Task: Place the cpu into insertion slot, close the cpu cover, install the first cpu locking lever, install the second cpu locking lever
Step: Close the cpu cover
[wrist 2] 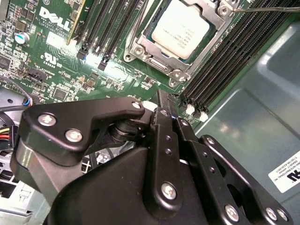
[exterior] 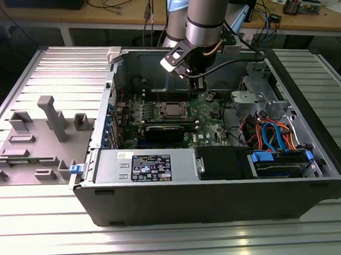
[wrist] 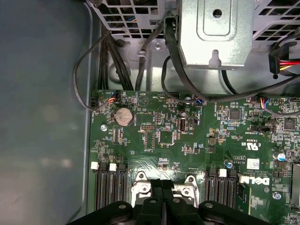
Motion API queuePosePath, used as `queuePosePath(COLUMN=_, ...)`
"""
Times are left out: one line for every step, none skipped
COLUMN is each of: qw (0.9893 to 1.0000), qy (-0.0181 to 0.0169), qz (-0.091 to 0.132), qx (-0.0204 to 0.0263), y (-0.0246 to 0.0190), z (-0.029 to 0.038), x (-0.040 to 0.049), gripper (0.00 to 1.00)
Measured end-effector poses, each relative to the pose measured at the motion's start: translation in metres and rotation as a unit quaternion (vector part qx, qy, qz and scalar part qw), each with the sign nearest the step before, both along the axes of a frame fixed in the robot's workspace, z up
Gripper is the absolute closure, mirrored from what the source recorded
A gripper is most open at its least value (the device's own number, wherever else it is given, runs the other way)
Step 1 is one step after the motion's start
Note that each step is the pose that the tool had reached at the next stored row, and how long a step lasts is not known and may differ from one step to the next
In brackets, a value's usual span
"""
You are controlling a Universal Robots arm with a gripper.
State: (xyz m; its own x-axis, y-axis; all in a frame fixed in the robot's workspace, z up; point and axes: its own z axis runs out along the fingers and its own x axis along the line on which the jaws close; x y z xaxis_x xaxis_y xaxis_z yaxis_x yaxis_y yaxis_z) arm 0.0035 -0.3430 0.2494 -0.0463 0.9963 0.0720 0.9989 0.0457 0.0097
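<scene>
The cpu [wrist 2: 180, 28] lies flat in its socket near the middle of the motherboard [wrist 2: 126, 75]. Its silver top shows through the square window of the cpu cover [wrist 2: 140, 47], which lies down over it. A thin metal lever [wrist 2: 267, 8] runs past one corner of the socket, and I cannot tell whether it is latched. My gripper [wrist 2: 162, 96] hangs close over the board just beside the socket, by the ends of the black memory slots [wrist 2: 225, 61]. Its two fingers are pressed together with nothing between them. In the exterior view it sits toward the far wall of the open computer case [exterior: 220, 199], on the exterior view's right of the socket. The case stands on a ribbed metal table [exterior: 50, 225].
</scene>
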Motion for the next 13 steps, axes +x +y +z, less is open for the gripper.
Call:
queuePosePath(qw=1.0, qy=0.0, qz=0.0, qx=0.0, y=0.0, z=0.0, x=0.0, gripper=0.89)
queuePosePath(qw=1.0, qy=0.0, qz=0.0, qx=0.0, y=0.0, z=0.0, x=-0.0001, gripper=0.89)
queuePosePath(qw=1.0, qy=0.0, qz=0.001, qx=0.0, y=0.0, z=-0.0001, x=-0.0001, gripper=0.89)
queuePosePath(qw=1.0, qy=0.0, qz=0.001, qx=0.0002, y=0.0, z=-0.0003, x=-0.0001, gripper=0.89)
queuePosePath(qw=1.0, qy=0.0, qz=0.003, qx=0.0009, y=-0.0002, z=-0.0006, x=-0.0003, gripper=0.89)
queuePosePath(qw=1.0, qy=-0.0001, qz=0.004, qx=0.0012, y=-0.0004, z=-0.0008, x=-0.0004, gripper=0.89)
queuePosePath(qw=1.0, qy=0.0, qz=0.006, qx=0.0017, y=-0.0008, z=-0.001, x=-0.0007, gripper=0.89)
queuePosePath(qw=1.0, qy=0.0, qz=0.007, qx=0.0022, y=-0.0011, z=-0.0012, x=-0.0008, gripper=0.89)
queuePosePath(qw=1.0, qy=0.0, qz=0.008, qx=0.0026, y=-0.0013, z=-0.0015, x=-0.001, gripper=0.89)
queuePosePath(qw=0.9999, qy=0.0, qz=0.01, qx=0.0031, y=-0.0014, z=-0.0018, x=-0.0016, gripper=0.89)
queuePosePath(qw=0.9999, qy=0.0, qz=0.011, qx=0.0031, y=-0.0015, z=-0.0018, x=-0.0021, gripper=0.89)
queuePosePath(qw=0.9999, qy=0.0, qz=0.012, qx=0.0033, y=-0.0015, z=-0.0019, x=-0.003, gripper=0.89)
queuePosePath(qw=0.9999, qy=0.0, qz=0.013, qx=0.0034, y=-0.0015, z=-0.002, x=-0.0037, gripper=0.89)
